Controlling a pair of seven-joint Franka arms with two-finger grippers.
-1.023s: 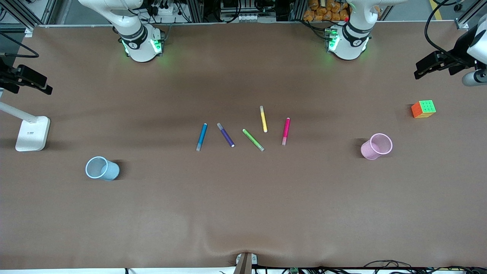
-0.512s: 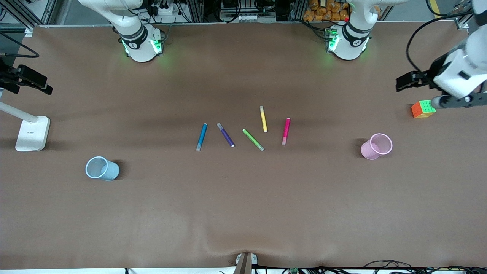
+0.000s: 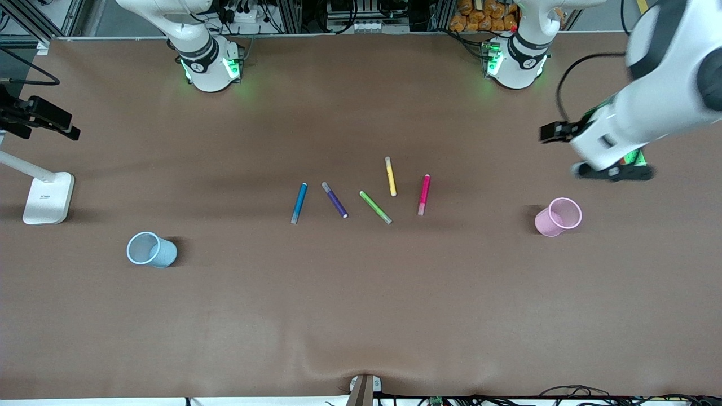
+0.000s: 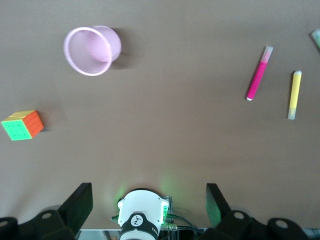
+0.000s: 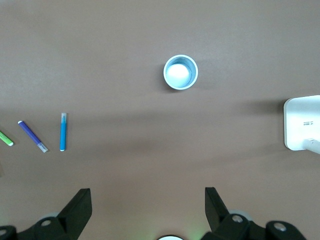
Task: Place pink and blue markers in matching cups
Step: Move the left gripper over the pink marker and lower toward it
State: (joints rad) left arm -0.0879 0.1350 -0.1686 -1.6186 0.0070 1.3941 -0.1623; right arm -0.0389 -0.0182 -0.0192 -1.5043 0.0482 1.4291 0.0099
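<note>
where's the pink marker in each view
Front view: pink marker lies at mid-table, at the marker row's end toward the left arm.
Left wrist view: pink marker, between the pink cup and the yellow marker.
Right wrist view: not in it.
Shared landmark: the yellow marker beside it.

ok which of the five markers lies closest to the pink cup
The pink marker: it is the end one of the row toward the left arm's end of the table, where the pink cup stands; the yellow marker comes next.
</note>
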